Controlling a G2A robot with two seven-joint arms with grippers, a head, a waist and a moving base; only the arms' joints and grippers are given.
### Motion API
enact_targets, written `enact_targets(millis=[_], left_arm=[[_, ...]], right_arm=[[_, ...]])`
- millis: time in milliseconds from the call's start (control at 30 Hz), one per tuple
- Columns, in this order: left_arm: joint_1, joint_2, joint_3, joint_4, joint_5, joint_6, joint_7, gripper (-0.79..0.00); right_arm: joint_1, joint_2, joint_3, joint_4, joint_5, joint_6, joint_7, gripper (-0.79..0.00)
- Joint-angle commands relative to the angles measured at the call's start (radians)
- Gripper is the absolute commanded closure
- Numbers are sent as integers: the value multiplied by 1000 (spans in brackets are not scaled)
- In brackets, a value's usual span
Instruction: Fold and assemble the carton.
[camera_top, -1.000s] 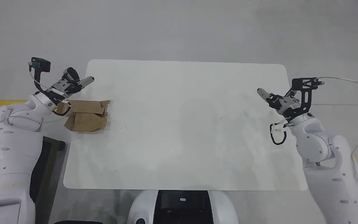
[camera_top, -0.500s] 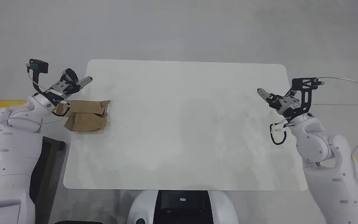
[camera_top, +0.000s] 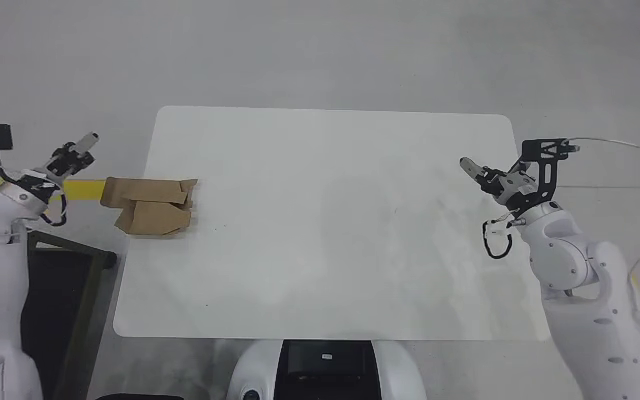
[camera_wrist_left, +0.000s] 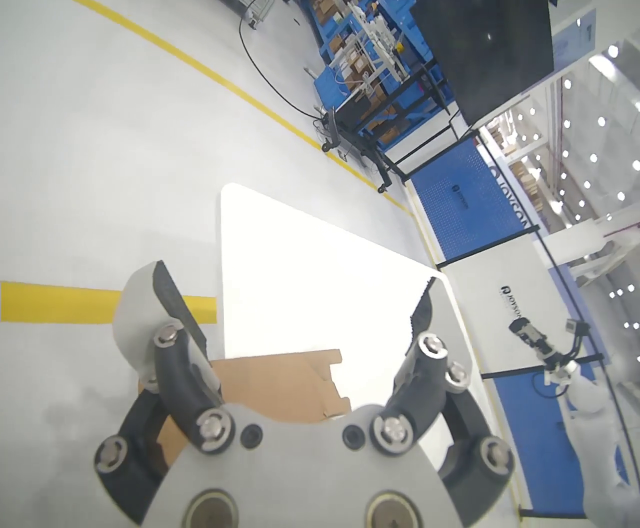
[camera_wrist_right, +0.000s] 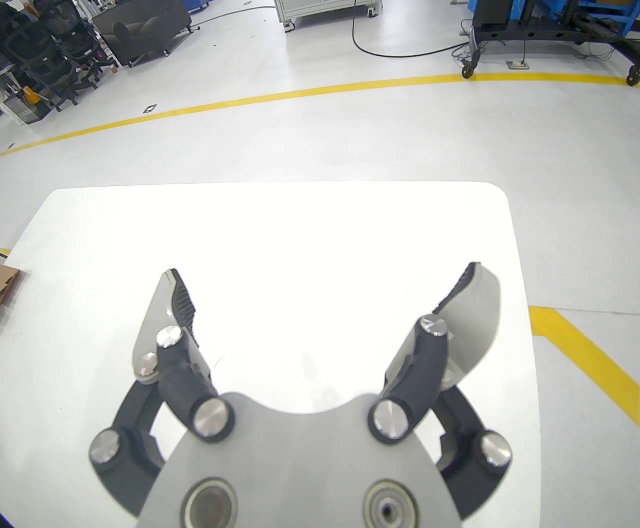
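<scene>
A flattened brown carton (camera_top: 152, 205) lies at one side edge of the white table (camera_top: 330, 220), partly overhanging it, with its flaps loosely folded. My left gripper (camera_top: 82, 147) hangs off the table beside that edge, apart from the carton, and its fingers stand open with nothing between them. In the left wrist view the carton (camera_wrist_left: 280, 387) lies just past my left gripper (camera_wrist_left: 295, 295). At the opposite side edge my right gripper (camera_top: 470, 168) stands open and empty over the bare tabletop (camera_wrist_right: 300, 240), seen as my right gripper (camera_wrist_right: 325, 282) in its own view.
A strip of yellow floor tape (camera_top: 20, 184) runs beside the table near the carton. A corner of the carton (camera_wrist_right: 7, 282) shows at the far table edge in the right wrist view. Wide bare tabletop lies between the two arms.
My left gripper has drawn back off the table edge. The carton lies as before, more of it now uncovered. The right arm has kept still.
</scene>
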Motion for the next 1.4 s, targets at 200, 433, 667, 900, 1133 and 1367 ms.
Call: enact_targets(millis=[200, 433, 667, 900, 1133, 1367], left_arm=[[-88, 30, -21, 182, 10, 19, -35, -785], [-146, 43, -9, 313, 52, 87, -6, -785], [-188, 34, 33, 383, 98, 171, 9, -785], [-208, 5, 91, 414, 148, 234, 9, -785], [-222, -17, 121, 438, 148, 272, -38, -785], [-224, -27, 132, 452, 129, 273, -94, -785]], right_arm=[[0, 0, 0, 0, 0, 0, 0, -785], [0, 0, 0, 0, 0, 0, 0, -785], [0, 0, 0, 0, 0, 0, 0, -785], [0, 0, 0, 0, 0, 0, 0, -785], [0, 0, 0, 0, 0, 0, 0, -785], [0, 0, 0, 0, 0, 0, 0, -785]])
